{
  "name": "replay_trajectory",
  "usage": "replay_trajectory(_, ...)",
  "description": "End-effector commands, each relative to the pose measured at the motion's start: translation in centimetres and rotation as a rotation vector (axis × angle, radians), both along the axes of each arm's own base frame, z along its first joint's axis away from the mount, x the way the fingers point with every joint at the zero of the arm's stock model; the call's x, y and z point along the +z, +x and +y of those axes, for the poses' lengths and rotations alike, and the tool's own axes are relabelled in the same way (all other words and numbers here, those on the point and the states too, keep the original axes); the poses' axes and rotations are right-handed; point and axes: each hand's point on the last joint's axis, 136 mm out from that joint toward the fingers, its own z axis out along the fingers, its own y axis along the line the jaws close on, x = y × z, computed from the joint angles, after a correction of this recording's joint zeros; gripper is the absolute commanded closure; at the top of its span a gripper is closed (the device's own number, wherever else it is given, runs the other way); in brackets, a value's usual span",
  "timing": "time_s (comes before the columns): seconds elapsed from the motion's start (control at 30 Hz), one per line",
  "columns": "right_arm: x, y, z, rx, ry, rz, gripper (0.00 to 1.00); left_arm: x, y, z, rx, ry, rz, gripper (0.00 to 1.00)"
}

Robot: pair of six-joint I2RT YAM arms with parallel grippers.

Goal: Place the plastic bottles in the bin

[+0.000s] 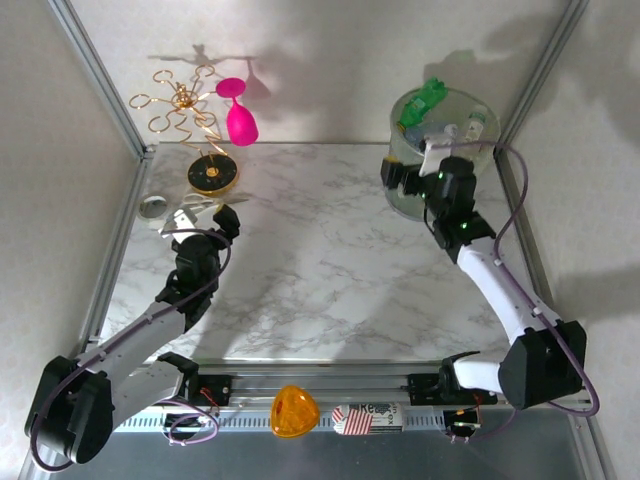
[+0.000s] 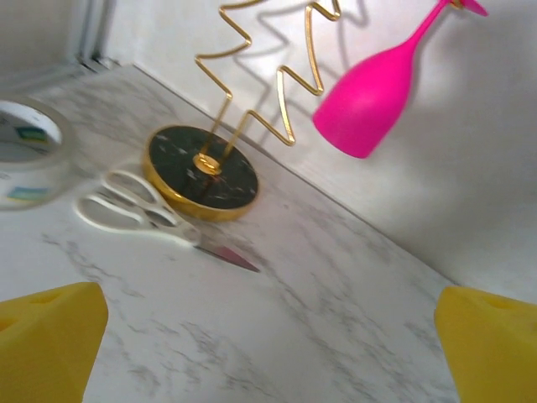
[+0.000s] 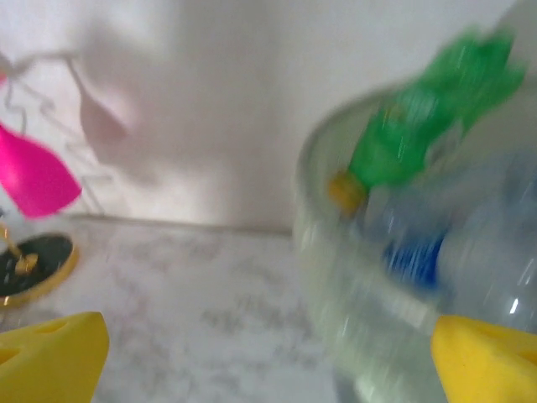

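Note:
The bin (image 1: 410, 203) is a round pale-green bucket at the table's far right. It holds several plastic bottles: a green one (image 1: 425, 100) sticks up over the rim, with clear ones (image 1: 470, 125) beside it. My right gripper (image 1: 400, 175) hangs open against the bin's near-left side with nothing between its yellow pads (image 3: 50, 357). In the blurred right wrist view the bin (image 3: 361, 319) is close on the right, with the green bottle (image 3: 419, 126) and a blue-labelled one (image 3: 419, 256) inside. My left gripper (image 1: 212, 222) stands open and empty over the far-left table. A red-striped white box lies on the front rail.
A pink wine glass (image 1: 238, 118) hangs on a gold wire rack (image 1: 185, 105) with a black round base (image 2: 201, 172). White scissors (image 2: 134, 210) and a tape roll (image 2: 25, 147) lie just ahead of the left gripper. An orange object (image 1: 294, 410) sits on the front rail.

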Motion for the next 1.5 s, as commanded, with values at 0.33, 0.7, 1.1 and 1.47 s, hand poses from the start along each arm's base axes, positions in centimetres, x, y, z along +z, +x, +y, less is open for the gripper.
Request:
replay_trajectory(0.33,-13.9,-3.6,-9.5,-0.422,-0.241,0.087,0.01,-2.0,-5.0,8.0,0.407,0.276,0.038,0.00)
replay_trajectory(0.7,-16.5,-1.0,-12.8,-0.402,-0.148,-0.038,0.01,-5.3,-4.4,8.3,0.359,0.357,0.058,0.00)
replay_trajectory(1.1,-17.8,-4.3,-14.6,-0.416,-0.041,-0.129,0.01,-7.0,1.5,5.7,0.092,0.400,0.007,0.00)
replay_trajectory(1.47,-17.9,-4.3,-14.6,-0.441,-0.061,-0.125,0.01,-8.1,1.9,5.5,0.019,0.372,0.018,0.00)
